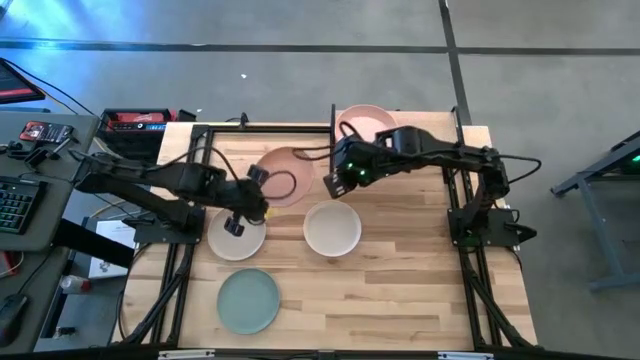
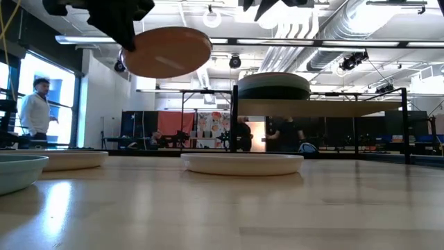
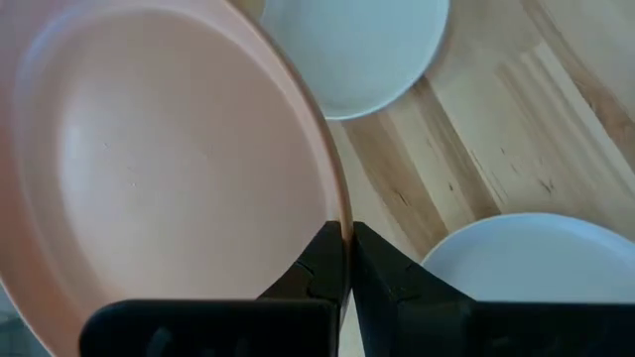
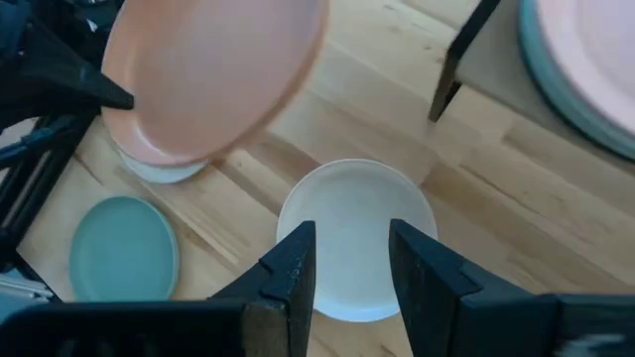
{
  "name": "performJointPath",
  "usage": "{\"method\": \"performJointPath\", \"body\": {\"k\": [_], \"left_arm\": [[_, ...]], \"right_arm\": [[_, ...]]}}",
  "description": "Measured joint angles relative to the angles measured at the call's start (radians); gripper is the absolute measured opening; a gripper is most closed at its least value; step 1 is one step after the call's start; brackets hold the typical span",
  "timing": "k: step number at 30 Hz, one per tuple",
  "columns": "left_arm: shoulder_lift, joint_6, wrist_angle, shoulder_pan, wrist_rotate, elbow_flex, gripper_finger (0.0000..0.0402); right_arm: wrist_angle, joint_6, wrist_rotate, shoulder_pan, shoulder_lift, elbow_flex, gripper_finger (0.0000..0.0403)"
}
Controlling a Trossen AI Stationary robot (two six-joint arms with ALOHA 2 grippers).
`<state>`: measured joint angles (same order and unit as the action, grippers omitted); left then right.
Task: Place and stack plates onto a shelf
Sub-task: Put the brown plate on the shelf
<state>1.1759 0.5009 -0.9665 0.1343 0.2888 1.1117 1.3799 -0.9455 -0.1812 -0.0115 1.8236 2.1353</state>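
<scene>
My left gripper (image 1: pixel 254 188) is shut on a salmon pink plate (image 1: pixel 287 175), which hangs in the air over the table's middle, high above the tabletop in the low view (image 2: pixel 166 52). My right gripper (image 4: pixel 352 266) stands open above a cream plate (image 4: pixel 352 238) that rests flat on the table, and touches nothing. The shelf (image 2: pixel 347 107) stands at the far right on black posts. It carries a stack of plates (image 1: pixel 370 125) with a pink one on top and a mint rim (image 4: pixel 541 74) beneath. Another cream plate (image 1: pixel 237 238) and a mint plate (image 1: pixel 248 300) lie flat on the table. My left gripper pinches the pink plate's rim (image 3: pixel 342 223) between its two fingers, one on the plate's hollow side and one on its underside. The fingers come slanting down from the table's left side. The plate is lifted clear of the table, slightly tilted, and reaches away from the fingers toward the shelf.
Bare wood lies along the table's near right part (image 1: pixel 420 290). The shelf's black post (image 4: pixel 458 59) stands close to my right gripper. People and equipment show in the room beyond the table (image 2: pixel 38 111).
</scene>
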Motion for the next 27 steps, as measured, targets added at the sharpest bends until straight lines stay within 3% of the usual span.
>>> {"method": "performJointPath", "body": {"k": [10,15,27], "left_arm": [[0.143,-0.059,0.012,0.15,0.153,0.003,0.0001],[0.191,-0.081,0.042,0.198,0.179,0.003,0.0001],[0.201,-0.079,0.153,0.256,0.261,0.003,0.0001]], "right_arm": [[-0.038,-0.042,-0.066,0.041,0.063,0.0,0.0108],[-0.043,-0.056,-0.103,0.041,0.087,0.0,0.0108],[-0.039,-0.068,-0.108,0.04,0.118,0.0,0.0108]]}}
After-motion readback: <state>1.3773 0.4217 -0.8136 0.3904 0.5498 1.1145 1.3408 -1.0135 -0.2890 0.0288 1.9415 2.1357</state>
